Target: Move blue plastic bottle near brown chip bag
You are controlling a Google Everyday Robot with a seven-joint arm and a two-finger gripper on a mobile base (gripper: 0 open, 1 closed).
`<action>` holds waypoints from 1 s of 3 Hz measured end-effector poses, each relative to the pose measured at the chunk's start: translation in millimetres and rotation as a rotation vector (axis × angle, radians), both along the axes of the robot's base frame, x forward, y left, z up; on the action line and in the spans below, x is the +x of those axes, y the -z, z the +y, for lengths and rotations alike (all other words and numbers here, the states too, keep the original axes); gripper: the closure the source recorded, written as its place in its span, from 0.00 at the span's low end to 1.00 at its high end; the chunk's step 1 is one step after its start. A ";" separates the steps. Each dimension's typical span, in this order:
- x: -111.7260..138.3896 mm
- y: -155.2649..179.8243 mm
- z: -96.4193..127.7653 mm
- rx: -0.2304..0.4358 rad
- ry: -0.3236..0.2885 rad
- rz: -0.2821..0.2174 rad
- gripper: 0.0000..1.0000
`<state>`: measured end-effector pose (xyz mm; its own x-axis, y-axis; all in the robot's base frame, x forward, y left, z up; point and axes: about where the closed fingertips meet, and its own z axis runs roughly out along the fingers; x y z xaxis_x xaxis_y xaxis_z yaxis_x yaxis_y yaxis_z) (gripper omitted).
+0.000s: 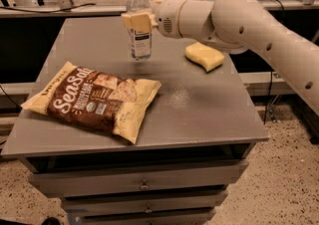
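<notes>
The gripper (139, 21) hangs over the far half of a grey tabletop (209, 114), at the end of a thick cream arm (239, 15) that reaches in from the picture's right. Its fingers are closed round the upper body of the blue plastic bottle (141, 42), with one cream pad lying across the front of it just under the shoulder. The bottle stands upright, its white cap above the gripper and its labelled body below. Its base is at the tabletop over a small shadow, and whether it touches the top or hangs just clear cannot be told.

Nearer the camera than the gripper and toward the picture's left lies the brown chip bag (94, 100), flat on the tabletop and well apart from the bottle, with one corner jutting past the table's left edge. To the picture's right of the gripper, under the arm, a yellow sponge (204, 56) rests on the tabletop. Between the gripper and the near edge there is a pale dusty smear (177, 97) on the grey.

The tabletop caps a grey cabinet with drawers (144, 185) along its front. It stands on a speckled floor (284, 179). Beyond the gripper a pale ledge (40, 11) runs the width of the room, with dark cables over it.
</notes>
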<state>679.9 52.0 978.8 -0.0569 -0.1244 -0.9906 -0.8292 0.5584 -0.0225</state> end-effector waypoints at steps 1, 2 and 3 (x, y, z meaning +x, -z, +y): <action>-0.9 10.2 2.4 -0.029 -0.002 -0.014 1.00; -18.0 22.5 6.7 -0.044 -0.015 -0.004 1.00; -36.8 30.4 15.3 -0.043 -0.035 0.014 1.00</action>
<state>643.1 67.3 948.4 -0.0660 -0.1695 -0.9833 -0.8487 0.5278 -0.0340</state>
